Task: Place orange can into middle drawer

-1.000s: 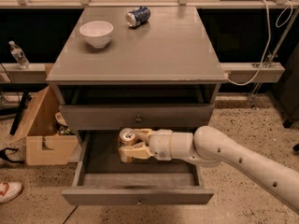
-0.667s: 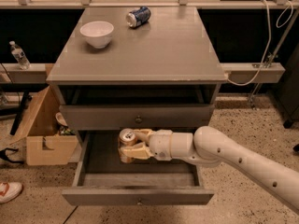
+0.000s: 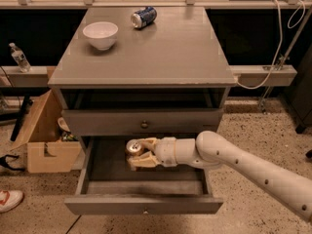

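Item record, cabinet and surroundings.

Cabinet top: grey and flat. It carried a white bowl at rear left and a blue-and-white can lying on its side near the back edge, well apart from the bowl.

Upper drawer front: closed, with a small round knob at centre, directly above the open drawer and overhanging its rear part.

Floor, left of cabinet: an open cardboard box, and a shoe at the frame edge. A water bottle stood on the ledge behind.

Right: a white cable hung by the rail.

Middle drawer: pulled well out, with a dark interior.

Gripper: on a white arm reaching in from the right, over the drawer's interior just below the upper front. Its cream fingers were clasped around the orange can.

Orange can: small, orange-gold, with its silver top turned upward. It was held in the gripper above the drawer's left-centre; whether it touched the drawer floor could not be told.
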{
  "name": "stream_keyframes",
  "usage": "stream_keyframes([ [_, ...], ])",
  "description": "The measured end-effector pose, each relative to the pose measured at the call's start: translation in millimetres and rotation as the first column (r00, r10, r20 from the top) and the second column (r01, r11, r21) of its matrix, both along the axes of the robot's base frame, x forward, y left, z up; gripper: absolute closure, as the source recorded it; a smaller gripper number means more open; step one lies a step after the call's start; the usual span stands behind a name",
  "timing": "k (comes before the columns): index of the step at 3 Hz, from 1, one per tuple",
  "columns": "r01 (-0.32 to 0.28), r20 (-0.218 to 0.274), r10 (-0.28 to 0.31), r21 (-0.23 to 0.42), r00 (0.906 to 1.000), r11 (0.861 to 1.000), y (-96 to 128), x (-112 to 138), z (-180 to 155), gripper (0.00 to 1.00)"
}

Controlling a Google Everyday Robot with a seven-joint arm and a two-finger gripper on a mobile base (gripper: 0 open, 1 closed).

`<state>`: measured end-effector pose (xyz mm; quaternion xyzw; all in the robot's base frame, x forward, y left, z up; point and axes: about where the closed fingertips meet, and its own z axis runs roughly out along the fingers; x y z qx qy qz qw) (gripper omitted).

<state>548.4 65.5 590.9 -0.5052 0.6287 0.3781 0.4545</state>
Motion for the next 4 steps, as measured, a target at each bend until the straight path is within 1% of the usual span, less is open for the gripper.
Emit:
stream_keyframes([
  [1,-0.021,0.031,0.021,-0.004,0.9993,1.0,-4.2,14.5,-36.1,1.0],
  [2,-0.021,0.041,0.022,-0.012,0.9989,1.0,-4.9,22.3,-70.8,1.0],
  [3,-0.006,0.037,0.007,-0.032,0.9993,0.999,2.4,29.4,-113.5,0.98],
  [4,0.003,0.027,-0.002,-0.047,0.9996,0.999,10.5,35.9,-138.7,0.74],
])
